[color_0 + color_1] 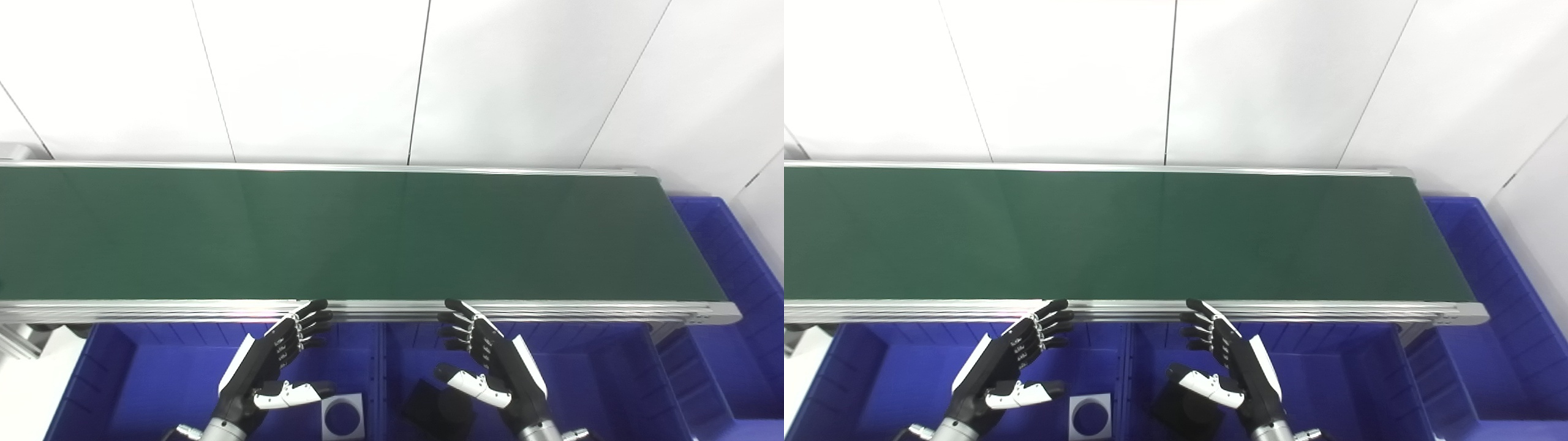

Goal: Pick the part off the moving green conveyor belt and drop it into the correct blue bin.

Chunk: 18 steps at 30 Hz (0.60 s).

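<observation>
The green conveyor belt (343, 233) runs across the view with no part on it. My left hand (275, 361) hovers open, palm inward, over the left blue bin (122, 380), just below the belt's near rail. My right hand (490, 361) is open too, over the middle blue bin (600, 380). A white square part with a round hole (343, 416) lies in the left bin. A black part (438, 407) lies in the middle bin under my right hand's thumb.
A third blue bin (735, 294) stands past the belt's right end. The aluminium rail (184, 309) edges the belt in front. White wall panels (367, 79) rise behind it.
</observation>
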{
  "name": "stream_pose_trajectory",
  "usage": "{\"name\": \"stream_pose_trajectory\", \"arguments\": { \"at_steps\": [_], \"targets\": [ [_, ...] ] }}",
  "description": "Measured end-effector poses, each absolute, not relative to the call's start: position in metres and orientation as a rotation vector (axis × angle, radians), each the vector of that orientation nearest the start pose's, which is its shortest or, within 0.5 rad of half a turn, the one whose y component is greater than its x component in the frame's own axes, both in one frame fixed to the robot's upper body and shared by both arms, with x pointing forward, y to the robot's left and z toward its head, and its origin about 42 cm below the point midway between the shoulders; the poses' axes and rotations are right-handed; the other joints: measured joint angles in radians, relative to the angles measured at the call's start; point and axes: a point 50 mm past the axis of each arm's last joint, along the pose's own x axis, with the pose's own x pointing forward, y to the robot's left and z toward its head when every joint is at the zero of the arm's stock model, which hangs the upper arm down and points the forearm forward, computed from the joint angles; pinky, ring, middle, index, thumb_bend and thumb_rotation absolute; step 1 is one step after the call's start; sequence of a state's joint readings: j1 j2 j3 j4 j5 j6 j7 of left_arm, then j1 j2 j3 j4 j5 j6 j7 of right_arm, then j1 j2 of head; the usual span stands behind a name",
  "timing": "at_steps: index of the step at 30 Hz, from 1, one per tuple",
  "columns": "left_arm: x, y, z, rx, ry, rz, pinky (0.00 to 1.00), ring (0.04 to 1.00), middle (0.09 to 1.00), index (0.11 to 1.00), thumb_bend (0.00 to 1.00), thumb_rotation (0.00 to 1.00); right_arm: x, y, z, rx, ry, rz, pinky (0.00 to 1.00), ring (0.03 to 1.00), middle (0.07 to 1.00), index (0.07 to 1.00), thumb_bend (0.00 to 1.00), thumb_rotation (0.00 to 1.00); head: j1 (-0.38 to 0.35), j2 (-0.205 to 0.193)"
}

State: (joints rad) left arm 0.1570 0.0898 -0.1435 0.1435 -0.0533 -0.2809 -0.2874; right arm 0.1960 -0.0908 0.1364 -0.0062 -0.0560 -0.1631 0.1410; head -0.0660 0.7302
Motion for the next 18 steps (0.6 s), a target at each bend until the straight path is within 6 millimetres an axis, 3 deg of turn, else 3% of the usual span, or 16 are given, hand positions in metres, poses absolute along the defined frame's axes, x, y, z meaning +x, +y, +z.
{"name": "stream_pose_trajectory", "arguments": {
  "at_steps": [18],
  "targets": [
    [0.2214,0.1990,0.0305,0.016,0.041,-0.378,0.72,0.791,0.822,0.848,0.93,0.29,0.2127,-0.2054,0.0596,-0.127,0.036,0.252,0.71,0.762,0.806,0.864,0.77,0.45,0.005,0.003]
  ]
}}
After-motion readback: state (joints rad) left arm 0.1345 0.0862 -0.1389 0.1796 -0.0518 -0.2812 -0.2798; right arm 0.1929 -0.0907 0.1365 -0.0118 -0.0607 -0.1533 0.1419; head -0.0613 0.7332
